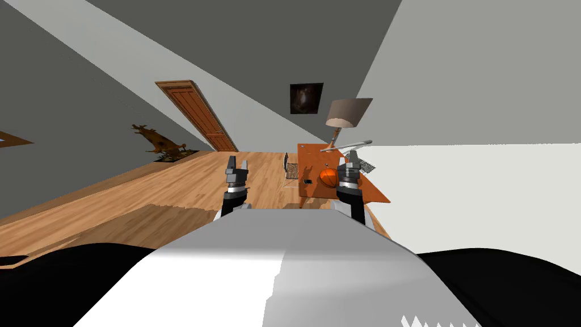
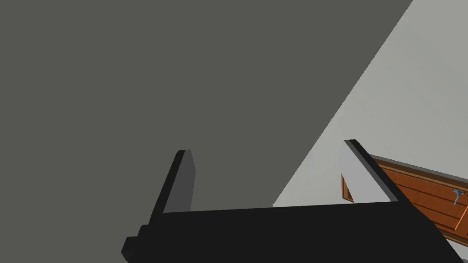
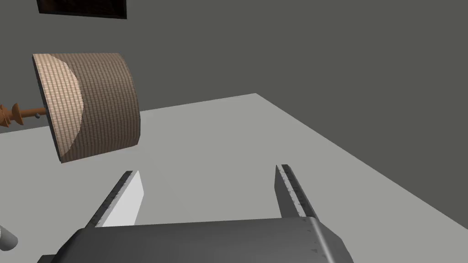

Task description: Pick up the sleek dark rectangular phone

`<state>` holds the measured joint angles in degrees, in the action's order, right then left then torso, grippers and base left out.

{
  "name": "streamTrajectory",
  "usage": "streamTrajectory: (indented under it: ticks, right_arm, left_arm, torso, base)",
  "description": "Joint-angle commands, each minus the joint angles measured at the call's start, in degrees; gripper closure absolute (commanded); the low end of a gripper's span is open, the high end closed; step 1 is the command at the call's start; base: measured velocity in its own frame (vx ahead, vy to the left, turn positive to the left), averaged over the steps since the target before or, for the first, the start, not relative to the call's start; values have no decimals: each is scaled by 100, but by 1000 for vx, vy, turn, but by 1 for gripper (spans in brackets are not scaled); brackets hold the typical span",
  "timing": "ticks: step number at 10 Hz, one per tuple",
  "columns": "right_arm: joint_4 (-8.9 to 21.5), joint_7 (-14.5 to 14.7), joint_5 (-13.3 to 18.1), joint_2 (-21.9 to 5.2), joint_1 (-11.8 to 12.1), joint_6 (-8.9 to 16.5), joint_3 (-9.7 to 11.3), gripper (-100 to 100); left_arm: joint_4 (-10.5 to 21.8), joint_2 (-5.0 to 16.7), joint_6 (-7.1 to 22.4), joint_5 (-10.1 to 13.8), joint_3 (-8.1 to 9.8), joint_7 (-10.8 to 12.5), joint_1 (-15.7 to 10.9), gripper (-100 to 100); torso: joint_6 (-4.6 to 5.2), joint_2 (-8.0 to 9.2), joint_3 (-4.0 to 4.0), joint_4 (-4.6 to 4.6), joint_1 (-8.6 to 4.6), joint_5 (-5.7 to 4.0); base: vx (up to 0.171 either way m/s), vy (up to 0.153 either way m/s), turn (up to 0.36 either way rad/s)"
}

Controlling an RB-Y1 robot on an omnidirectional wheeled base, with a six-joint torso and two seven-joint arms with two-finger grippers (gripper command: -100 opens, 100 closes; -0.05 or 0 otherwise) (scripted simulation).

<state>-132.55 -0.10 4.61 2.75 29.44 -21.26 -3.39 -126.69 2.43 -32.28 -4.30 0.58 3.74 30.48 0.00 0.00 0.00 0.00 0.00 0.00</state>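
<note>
Dark phone (image 1: 307, 181) on orange surface (image 1: 315, 156) beside ball (image 1: 328, 177), long axis unreadable, left gripper (image 1: 237, 165), right gripper (image 1: 350, 160), jaws apart

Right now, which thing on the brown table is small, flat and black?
The small dark rectangular phone, lying flat beside the round orange ball. The ball is round and bright; the beige-shaded lamp stands tall.

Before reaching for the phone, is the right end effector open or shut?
Open: the right end effector has its fingers wide apart, nothing between them.
</note>
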Motion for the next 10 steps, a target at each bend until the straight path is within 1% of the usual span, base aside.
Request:
streamTrajectory:
  ticks: [1, 5, 6, 7, 10]
  right_arm:
    - [37, -10, 46, -262, 25, -53, 1, -100]
    - [266, -55, 297, -980, 150, -322, 43, -100]
    - [266, -55, 297, -1042, 150, -322, 43, -100]
    - [353, -65, 383, -1232, 192, -408, 68, -100]
    - [689, -82, 670, -1760, 346, -666, 182, -100]
  left_arm:
    - [0, 0, 0, 0, 0, 0, 0, 0]
    - [0, 1, 0, 0, 0, 0, -1, 0]
    - [0, 1, 0, 0, 0, 0, -1, 0]
    - [0, 0, 0, 0, 1, 0, -1, 0]
    - [0, 1, 0, 0, 0, 0, -2, 0]
  torso:
    - [0, 0, 0, 0, 0, 0]
    - [-1, 23, 14, 5, -29, -6]
    - [-2, 29, 16, 6, -32, -7]
    - [1, 27, 16, 6, -23, -6]
    - [-2, 31, 18, 7, -34, -7]
  base:
    - [-21, -17, 69]
    - [-62, -64, 161]
    - [-72, -48, 76]
    - [-69, -50, 170]
    - [-90, -75, 312]
